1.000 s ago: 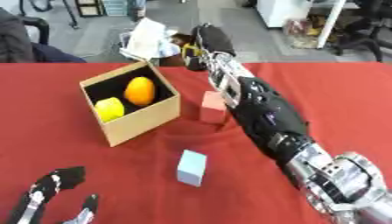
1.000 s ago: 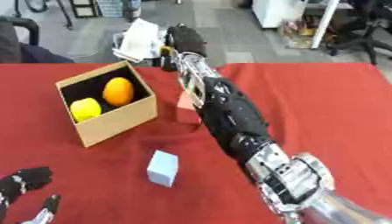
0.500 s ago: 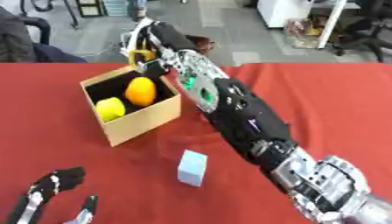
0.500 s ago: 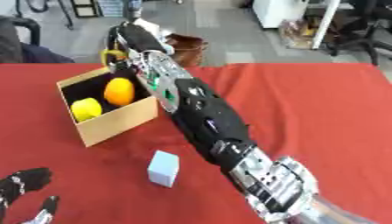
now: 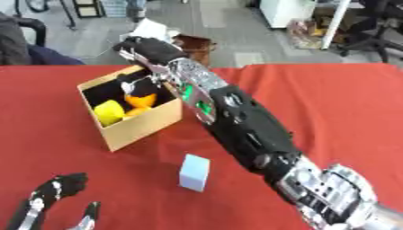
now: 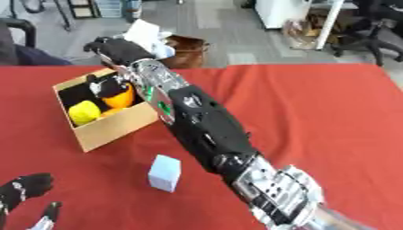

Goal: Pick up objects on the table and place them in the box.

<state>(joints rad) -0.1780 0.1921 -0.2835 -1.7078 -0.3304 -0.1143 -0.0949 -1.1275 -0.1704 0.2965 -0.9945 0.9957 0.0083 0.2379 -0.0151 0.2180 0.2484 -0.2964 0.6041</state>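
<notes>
An open cardboard box (image 5: 145, 123) stands on the red table at the left. Inside it lie an orange (image 5: 141, 99) and a yellow fruit (image 5: 110, 112). My right arm stretches from the lower right across the table, and my right hand (image 5: 145, 49) hangs over the box's far side, dipping into it above the orange. It holds nothing. A pale blue block (image 5: 194, 172) stands on the cloth in front of the box, left of my forearm. My left hand (image 5: 55, 197) rests open at the lower left corner, fingers about level.
Beyond the table's far edge are a white bag-like thing (image 5: 150, 29) and a brown object (image 5: 193, 45). Office chairs stand on the floor at the upper right. The red cloth (image 5: 338, 112) stretches to the right of my arm.
My right arm has swung left, from beside the box to over its opening. The small pink block that stood to the right of the box no longer shows.
</notes>
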